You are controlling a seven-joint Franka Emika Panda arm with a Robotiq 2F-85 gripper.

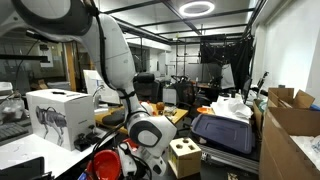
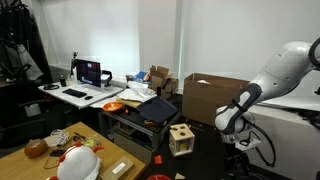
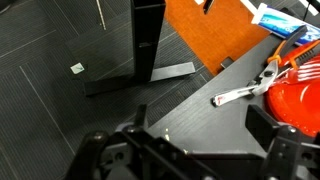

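1. The gripper (image 3: 190, 152) entered the wrist view from the bottom edge. Its jaws were spread wide and released, with nothing between them.
2. One finger (image 3: 98, 150) sat at the lower left of that view and the other at the lower right. Bare dark tabletop (image 3: 195, 112) lay in the gap between them.
3. A red domed object (image 3: 300, 100) lay on that tabletop just ahead of the right-hand jaw. It was close to the jaw, but I could not tell any contact.
4. A metal hand tool (image 3: 240, 95) with an orange grip lay ahead of the jaws, toward the same side. Its handle end met the red domed object, and it stood apart from both fingers.
5. Farther ahead of the jaws and past the tabletop's edge, a black stand (image 3: 140, 50) rose from dark floor tiles (image 3: 45, 90).
6. An orange panel (image 3: 205, 30) lay beyond the tool, well clear of the jaws.
7. In both exterior views, the white robot arm (image 1: 112, 50) (image 2: 272, 72) bent downward, and a wooden shape-sorter box (image 1: 183, 157) (image 2: 180, 138) stood on the floor near its lower end, untouched.
8. A large cardboard box (image 2: 210, 98) stood behind the shape-sorter box in an exterior view.
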